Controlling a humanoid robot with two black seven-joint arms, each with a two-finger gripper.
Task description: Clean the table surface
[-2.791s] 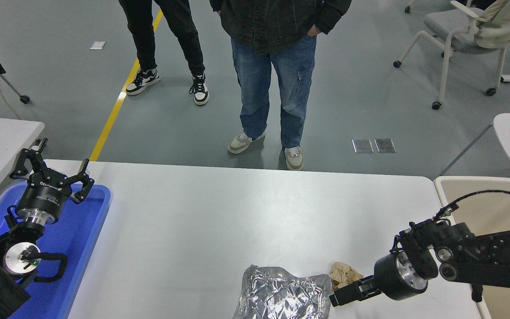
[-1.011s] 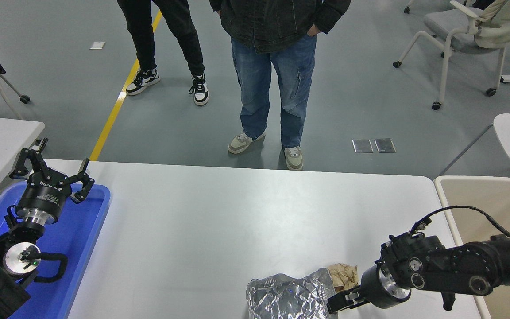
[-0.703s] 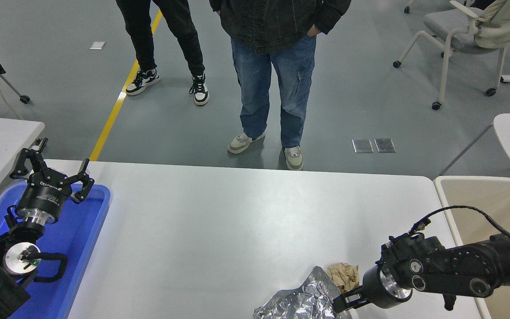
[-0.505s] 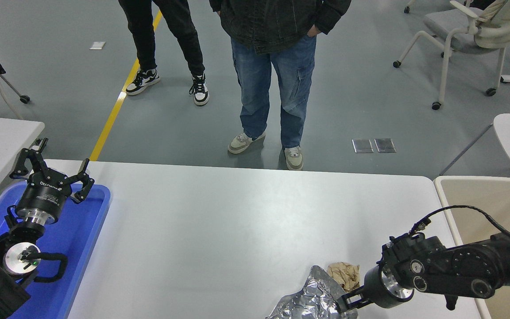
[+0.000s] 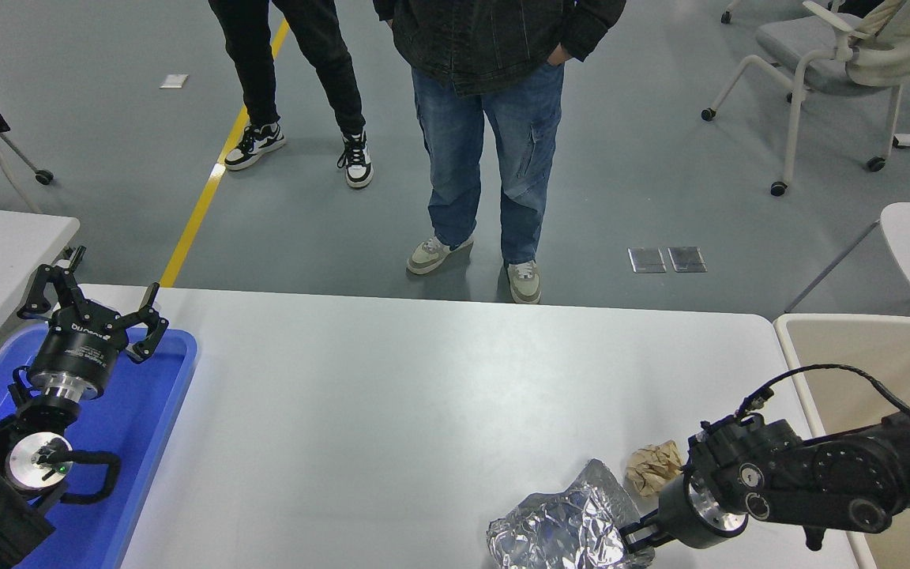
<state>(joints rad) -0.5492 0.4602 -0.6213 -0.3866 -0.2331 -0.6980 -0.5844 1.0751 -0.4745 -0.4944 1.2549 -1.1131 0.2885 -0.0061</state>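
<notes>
Nearest to us, at the counter's [image 5: 392, 371] front edge toward the right, lies a crumpled sheet of foil [image 5: 562, 525]. Our right claw [image 5: 635, 537] comes in from the right edge, pointing left, and its tips are pinched on the foil's right rim; the foil hides part of them, but the grip looks closed on it. Just behind the claw's wrist, a small wad of brown paper [image 5: 655, 466] rests on the counter, close to the foil's far right corner and not touching the claw as far as we can tell.

At the lower left our other arm sits parked over a blue tray [image 5: 151, 427], which lies on the counter's left end. Its left claw [image 5: 92, 312] points away from us with the fingers spread wide and nothing between them.

The counter itself fills the middle of the view, white and wide, running from the tray to a beige bin [image 5: 858, 356] at its right end.

Beyond the far edge, two people stand on the grey floor: one in blue jeans [image 5: 486, 150], one in black trousers [image 5: 297, 55]. A yellow line [image 5: 206, 194] crosses the floor beside them, and a chair [image 5: 818, 55] on wheels stands at the far right.
</notes>
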